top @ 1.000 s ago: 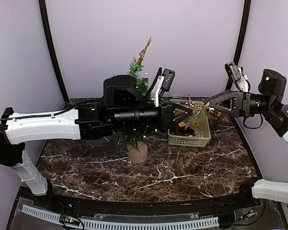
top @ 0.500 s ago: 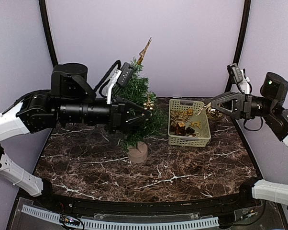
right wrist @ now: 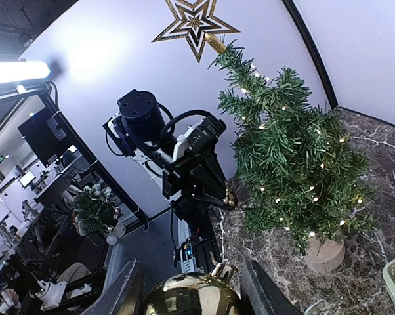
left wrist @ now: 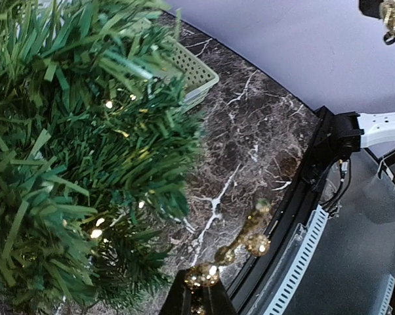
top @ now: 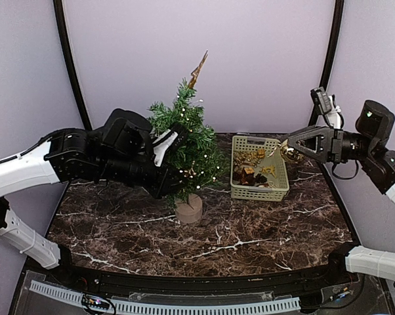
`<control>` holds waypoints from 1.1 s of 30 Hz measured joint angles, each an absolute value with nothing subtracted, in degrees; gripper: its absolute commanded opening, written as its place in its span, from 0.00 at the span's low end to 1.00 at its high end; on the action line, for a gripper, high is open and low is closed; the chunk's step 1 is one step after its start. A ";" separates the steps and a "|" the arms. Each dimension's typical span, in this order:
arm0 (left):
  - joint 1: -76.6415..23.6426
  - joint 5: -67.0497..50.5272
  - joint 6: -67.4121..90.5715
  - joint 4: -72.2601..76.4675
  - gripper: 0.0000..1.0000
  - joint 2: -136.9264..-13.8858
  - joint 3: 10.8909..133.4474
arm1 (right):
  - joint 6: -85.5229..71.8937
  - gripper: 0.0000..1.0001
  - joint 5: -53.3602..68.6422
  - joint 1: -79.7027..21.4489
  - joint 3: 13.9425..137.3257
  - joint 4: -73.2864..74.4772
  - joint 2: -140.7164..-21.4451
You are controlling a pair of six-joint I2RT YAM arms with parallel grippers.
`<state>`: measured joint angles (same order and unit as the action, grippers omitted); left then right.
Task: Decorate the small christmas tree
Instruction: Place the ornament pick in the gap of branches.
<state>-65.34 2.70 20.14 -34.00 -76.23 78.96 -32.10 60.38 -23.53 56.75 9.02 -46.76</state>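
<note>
Dark-green tree (top: 191, 141) (gold star (right wrist: 195, 22)), white-veined brown table (top: 250, 230)

Pale lavender panels (top: 204, 39) are enclosing the dark, white-veined marble counter (top: 263, 230). Two black curved poles (top: 60, 16) are rising at the rear corners. A ceiling light strip (right wrist: 17, 71) is glowing.
</note>
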 measured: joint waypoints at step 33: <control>-59.72 6.02 29.15 -29.43 0.12 -80.23 75.96 | -33.36 0.38 60.36 -23.53 54.59 6.00 -46.72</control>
